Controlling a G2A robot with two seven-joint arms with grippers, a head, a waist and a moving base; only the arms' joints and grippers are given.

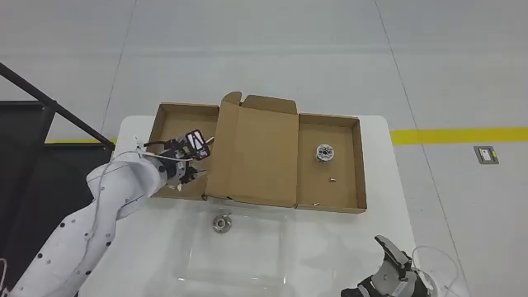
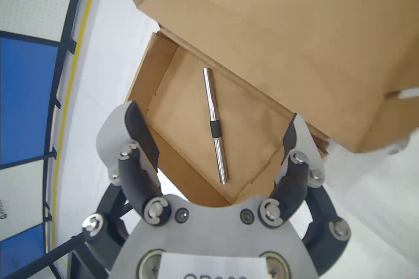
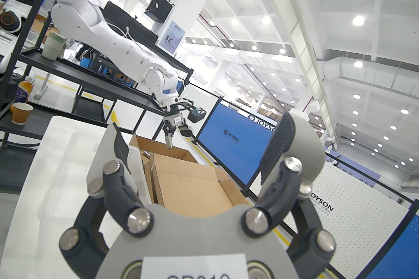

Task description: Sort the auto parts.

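Note:
A cardboard box (image 1: 252, 183) lies open on the white table, a compartment on each side of its raised lid. My left gripper (image 2: 214, 115) hovers open over the left compartment, straddling a metal rod (image 2: 215, 126) with a black band that lies flat on the compartment floor. From above, the left gripper (image 1: 183, 169) is over that compartment's middle. A round metal part (image 1: 325, 153) and two tiny pieces (image 1: 332, 180) lie in the right compartment. A ring-shaped part (image 1: 221, 224) rests on the table in front of the box. My right gripper (image 3: 201, 126) is open and empty, tilted upward at the table's near right corner (image 1: 394, 257).
A clear plastic tray (image 1: 239, 257) sits on the table in front of the box, near the ring-shaped part. A dark shelf rack (image 1: 25, 132) stands to the left of the table. The box's raised lid (image 2: 288, 31) stands close beside the left gripper.

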